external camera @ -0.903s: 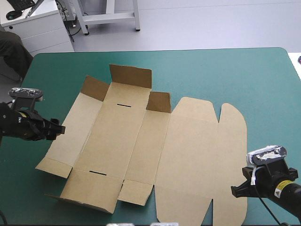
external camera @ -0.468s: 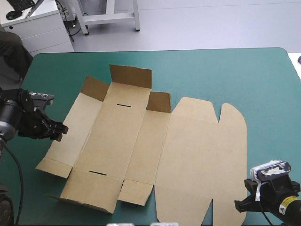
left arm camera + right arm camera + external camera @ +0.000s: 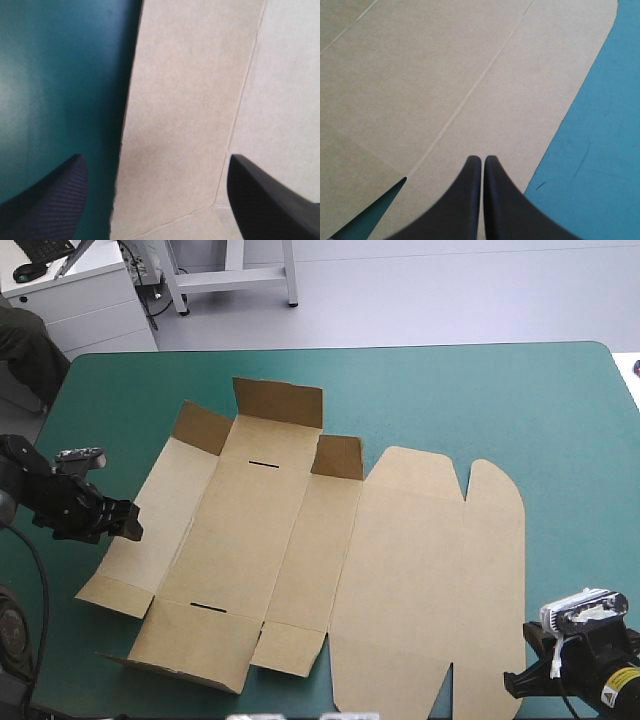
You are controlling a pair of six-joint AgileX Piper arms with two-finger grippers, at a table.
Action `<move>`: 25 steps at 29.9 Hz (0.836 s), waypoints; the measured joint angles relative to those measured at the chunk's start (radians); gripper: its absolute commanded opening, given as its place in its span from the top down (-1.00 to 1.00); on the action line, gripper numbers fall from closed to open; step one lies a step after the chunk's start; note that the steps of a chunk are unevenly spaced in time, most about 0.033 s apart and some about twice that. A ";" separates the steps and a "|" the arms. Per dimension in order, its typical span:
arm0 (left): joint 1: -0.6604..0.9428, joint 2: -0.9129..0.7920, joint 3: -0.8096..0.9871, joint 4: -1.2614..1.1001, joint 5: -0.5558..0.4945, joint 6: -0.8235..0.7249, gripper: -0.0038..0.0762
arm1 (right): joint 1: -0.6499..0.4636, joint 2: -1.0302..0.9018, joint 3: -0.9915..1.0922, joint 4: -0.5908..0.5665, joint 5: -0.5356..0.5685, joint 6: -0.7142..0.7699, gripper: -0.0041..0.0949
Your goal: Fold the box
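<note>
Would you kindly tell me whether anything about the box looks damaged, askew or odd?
Nothing stands out. The box lies unfolded on the table, with some flaps raised along their creases and no tear or crush visible.

Pale grey floor (image 3: 450,290), white cabinet (image 3: 85,300), teal-green covered table (image 3: 480,400)

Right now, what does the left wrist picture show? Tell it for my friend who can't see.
The flat brown box fills most of the view, its straight edge lying on the teal-green cover. The left arm's black jaws stand wide open with that edge ahead between them, holding nothing.
</note>
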 measured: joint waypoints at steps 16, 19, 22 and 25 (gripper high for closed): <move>0.004 0.066 0.120 -0.132 -0.017 0.075 -0.45 | 0.000 0.000 0.000 0.000 0.020 -0.004 0.92; 0.004 0.064 0.130 -0.171 -0.018 0.081 -0.44 | -0.001 0.000 0.000 0.000 0.021 -0.004 0.92; 0.004 0.057 0.130 -0.178 -0.018 0.073 -0.38 | -0.001 0.000 0.000 0.000 0.021 -0.005 0.92; -0.003 0.042 0.140 -0.181 -0.023 0.063 -0.33 | -0.001 0.000 0.000 0.000 0.022 -0.010 0.92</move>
